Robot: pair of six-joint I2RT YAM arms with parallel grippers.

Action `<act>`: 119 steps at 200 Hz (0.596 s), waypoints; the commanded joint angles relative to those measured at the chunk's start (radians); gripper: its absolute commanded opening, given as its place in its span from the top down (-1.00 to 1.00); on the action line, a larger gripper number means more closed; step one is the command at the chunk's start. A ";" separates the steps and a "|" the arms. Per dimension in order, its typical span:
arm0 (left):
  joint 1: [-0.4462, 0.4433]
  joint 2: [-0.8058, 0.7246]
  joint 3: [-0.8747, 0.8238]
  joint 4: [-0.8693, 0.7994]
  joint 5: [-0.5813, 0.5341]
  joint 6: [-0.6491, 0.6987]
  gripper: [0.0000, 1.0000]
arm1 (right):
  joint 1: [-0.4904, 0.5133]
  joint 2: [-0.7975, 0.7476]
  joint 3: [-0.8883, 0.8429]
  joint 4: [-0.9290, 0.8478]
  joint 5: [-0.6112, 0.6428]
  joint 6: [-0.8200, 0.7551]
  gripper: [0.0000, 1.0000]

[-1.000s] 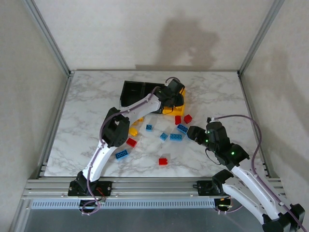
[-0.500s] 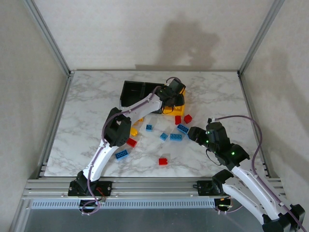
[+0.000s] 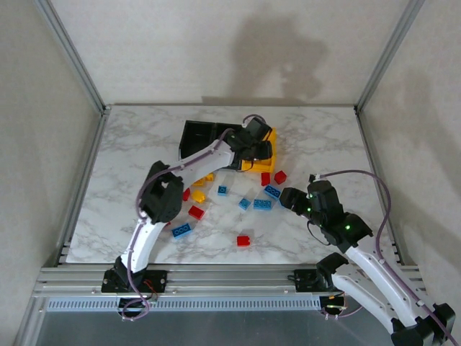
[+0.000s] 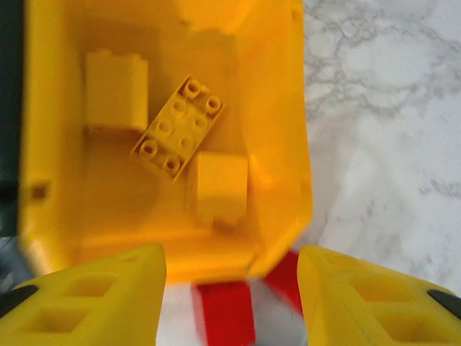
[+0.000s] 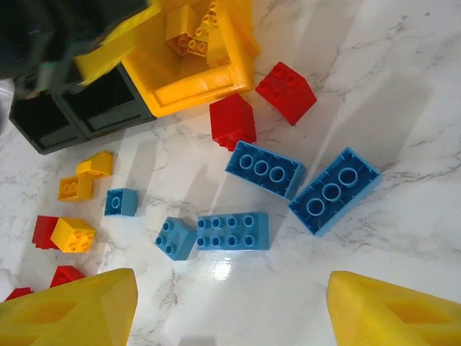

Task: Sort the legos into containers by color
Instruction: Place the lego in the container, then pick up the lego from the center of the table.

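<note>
The yellow bin (image 3: 268, 153) stands right of the two black bins (image 3: 200, 135). My left gripper (image 3: 253, 141) hovers open over the yellow bin's near wall (image 4: 216, 256), nothing between its fingers (image 4: 86, 295). Three yellow bricks (image 4: 178, 127) lie inside, and a red brick (image 4: 227, 313) lies on the table below the gap. My right gripper (image 3: 289, 197) hangs open above the table (image 5: 230, 288), just short of a flat blue brick (image 5: 234, 231). Other blue bricks (image 5: 335, 191), two red bricks (image 5: 233, 121) and yellow bricks (image 5: 75, 189) lie scattered in front of the bins.
More loose bricks lie toward the front left: a red one (image 3: 196, 212), a blue one (image 3: 181, 230) and a lone red one (image 3: 243, 240). The left arm's elbow (image 3: 160, 193) leans over that side. Metal frame posts border the marble table (image 3: 324, 144).
The left gripper has shifted slightly left over the yellow bin, and its elbow has swung left, uncovering yellow bricks on the table. The right arm has not moved.
</note>
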 commanded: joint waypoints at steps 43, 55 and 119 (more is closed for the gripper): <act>0.006 -0.547 -0.612 0.122 -0.090 -0.019 -0.17 | 0.032 0.087 0.033 0.142 -0.094 -0.069 -0.39; 0.016 -0.615 -0.711 0.110 -0.127 -0.049 -0.22 | 0.057 0.110 0.030 0.171 -0.090 -0.066 -0.40; 0.060 -0.763 -1.075 0.170 -0.224 -0.243 -0.46 | 0.143 0.220 0.052 0.220 -0.030 -0.034 -0.40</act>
